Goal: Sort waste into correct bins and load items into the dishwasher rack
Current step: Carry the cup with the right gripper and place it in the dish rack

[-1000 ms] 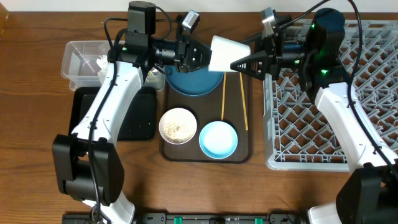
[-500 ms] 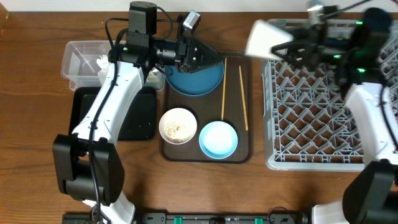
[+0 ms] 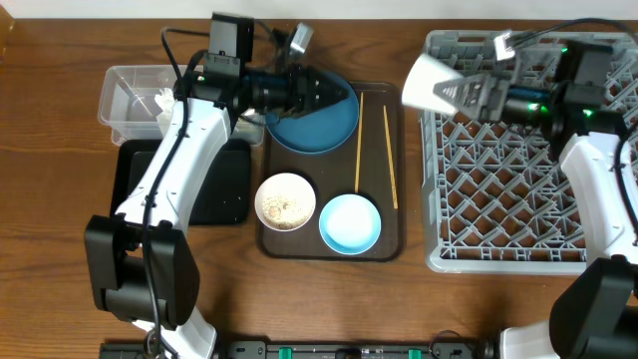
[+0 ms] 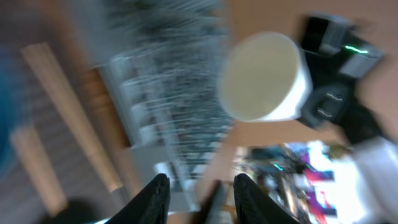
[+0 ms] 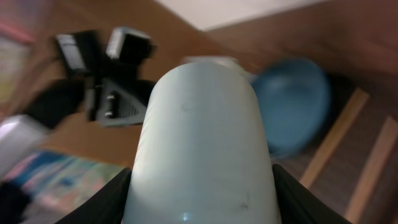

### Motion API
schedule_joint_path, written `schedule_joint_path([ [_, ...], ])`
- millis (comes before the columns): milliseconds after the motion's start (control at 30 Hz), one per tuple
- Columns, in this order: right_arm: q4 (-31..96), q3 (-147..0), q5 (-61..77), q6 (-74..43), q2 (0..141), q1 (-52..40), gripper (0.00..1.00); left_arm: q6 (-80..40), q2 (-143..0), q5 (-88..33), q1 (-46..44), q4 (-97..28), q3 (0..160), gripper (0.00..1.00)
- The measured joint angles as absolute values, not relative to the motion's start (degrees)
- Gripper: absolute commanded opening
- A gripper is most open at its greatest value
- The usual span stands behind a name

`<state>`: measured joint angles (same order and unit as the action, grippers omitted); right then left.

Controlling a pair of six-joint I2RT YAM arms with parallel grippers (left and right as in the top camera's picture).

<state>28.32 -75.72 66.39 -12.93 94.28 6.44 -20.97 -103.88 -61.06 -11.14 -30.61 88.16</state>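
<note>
Left gripper (image 3: 337,92) hangs with fingers parted, hiding the large dark-blue bowl's (image 3: 317,130) far rim. Both wrist views blur badly. Right gripper (image 3: 467,90) clamps the small white cup (image 3: 427,80) sideways over the dishwasher rack's (image 3: 498,199) far-left corner, straddling its edge.

**Surface finishes, overhead view.** Table (image 3: 60,60) is showing brown wood grain with a slight sheen. Dishwasher rack (image 3: 498,214) is presenting as matt grey moulded plastic, and the small white cup (image 3: 429,82) is looking smooth and matt. Large dark-blue bowl (image 3: 319,130) and small light-blue bowl (image 3: 350,221) are appearing smooth and faintly glossy. Chopsticks (image 3: 359,140) are showing pale bare wood. Clear tub (image 3: 125,90) is reading as transparent plastic, and the black tray (image 3: 234,189) as matt black.
</note>
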Motion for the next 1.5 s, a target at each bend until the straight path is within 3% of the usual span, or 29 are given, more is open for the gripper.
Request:
schedule_joint_path([
  [333,60.9,-87.6,33.4,-4.8,87.8,2.7,0.47,-16.4,-103.9,-27.5,-11.2,-48.7,88.1,0.38],
  [500,74.9,-95.8,18.9,-4.4,84.4,-2.2,0.48,-16.0,-103.9,-19.0,-11.2,-50.4,88.1,0.38],
  [733,87.5,-96.3,10.2,-5.0,86.6,-3.6,0.47,-15.6,-103.9,-14.7,-11.2,-51.1,88.1,0.39],
  [1200,91.8,-96.1,5.0,-5.4,99.7,-3.6,0.46,-15.2,-103.9,-12.8,-11.2,-51.4,88.1,0.39],
  [1500,86.1,-91.5,4.0,-5.4,104.7,-3.6,0.47,-15.1,-103.9,-11.6,-11.2,-52.4,88.1,0.39],
])
